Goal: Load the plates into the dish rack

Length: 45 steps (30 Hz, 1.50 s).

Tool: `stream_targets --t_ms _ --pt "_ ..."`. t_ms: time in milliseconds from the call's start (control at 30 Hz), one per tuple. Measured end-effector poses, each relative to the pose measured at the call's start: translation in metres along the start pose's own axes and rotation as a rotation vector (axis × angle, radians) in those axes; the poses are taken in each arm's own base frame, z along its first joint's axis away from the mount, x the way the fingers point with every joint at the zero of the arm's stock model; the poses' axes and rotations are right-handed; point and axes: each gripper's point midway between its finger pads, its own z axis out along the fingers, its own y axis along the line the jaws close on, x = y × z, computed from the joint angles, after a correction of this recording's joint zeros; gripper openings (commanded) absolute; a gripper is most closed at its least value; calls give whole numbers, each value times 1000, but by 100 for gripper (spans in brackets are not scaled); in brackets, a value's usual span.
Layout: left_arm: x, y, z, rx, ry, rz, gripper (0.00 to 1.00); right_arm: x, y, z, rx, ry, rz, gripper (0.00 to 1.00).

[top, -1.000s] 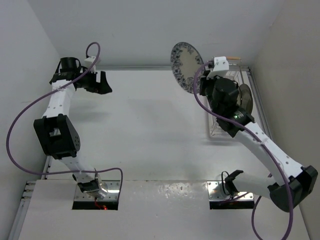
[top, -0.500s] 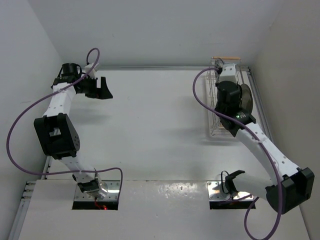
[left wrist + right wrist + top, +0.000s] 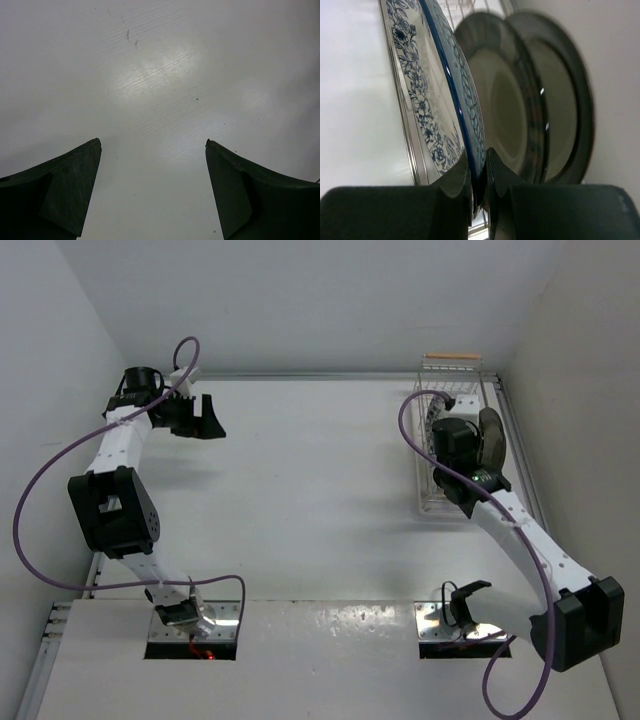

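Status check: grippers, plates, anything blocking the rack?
Left gripper open, empty, over the table. Right gripper shut on floral plate rim, plate on edge in dish rack beside two dark-rimmed plates. No obstruction seen.

Bright diffuse light; glare on table (image 3: pixel 160 70); close floral plate (image 3: pixel 417 95) blurred.

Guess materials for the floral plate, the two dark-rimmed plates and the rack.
Floral plate: likely glazed ceramic, glossy, with a blue print on white. Dark-rimmed plates: likely glazed stoneware, given the sharp highlights on the rim. Dish rack: thin wire, probably coated metal. Its far handle looks like pale bare wood.
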Motion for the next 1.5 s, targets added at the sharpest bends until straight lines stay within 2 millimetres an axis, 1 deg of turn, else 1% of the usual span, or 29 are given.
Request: stream_targets --t_ms 67,167,300,400,433,467,500,567,633,700,733,900,933,1000,1100,1133,1200,1233,1300,1367,1433,1467,1500 --pt "0 0 0 0 0 0 89 14 2 1 -6 42 0 0" --pt "0 0 0 0 0 1 89 28 5 3 -8 90 -7 0" --pt "2 0 1 1 3 -2 89 36 8 7 -3 115 -1 0" --pt "2 0 1 1 5 -3 89 37 9 8 0 118 6 0" --pt "2 0 1 1 4 -3 89 37 9 8 0 118 8 3" --pt "2 0 1 0 4 -4 89 38 9 8 0 120 9 8" --pt "2 1 0 0 4 -4 89 38 9 8 4 121 12 21" --pt "2 2 0 -2 3 -6 89 38 10 9 6 119 23 24" --pt "2 3 -1 -5 3 -7 89 37 13 12 1 115 31 32" --pt "3 4 -1 -8 3 -8 89 37 15 14 -2 114 27 35" --pt "3 4 -1 -9 3 -8 89 35 15 14 -8 110 25 35" --pt "3 4 -1 -11 4 -8 89 22 23 16 -58 63 30 42" --pt "3 4 -1 -11 4 -8 89 19 24 16 -68 55 29 47" --pt "3 4 -1 -11 4 -8 89 15 27 16 -86 39 28 53" --pt "3 4 -1 -11 4 -8 89 11 27 16 -97 34 16 68" --pt "3 4 -1 -12 4 -8 89 8 27 15 -103 30 12 80" --pt "3 5 -1 -14 4 -8 89 0 28 13 -123 18 7 90" --pt "3 5 -2 -19 5 -6 89 -5 29 11 -139 11 3 99" --pt "2 6 -3 -30 5 -2 89 -22 30 2 -183 -20 5 99" --pt "2 7 -5 -45 4 3 89 -44 31 -14 -260 -63 13 99" --pt "0 8 -9 -65 0 14 89 -69 30 -37 -348 -130 39 99" --pt "0 8 -13 -83 -4 24 89 -81 29 -55 -415 -174 49 99" --pt "2 7 -17 -96 -4 31 89 -89 27 -70 -461 -209 59 99"
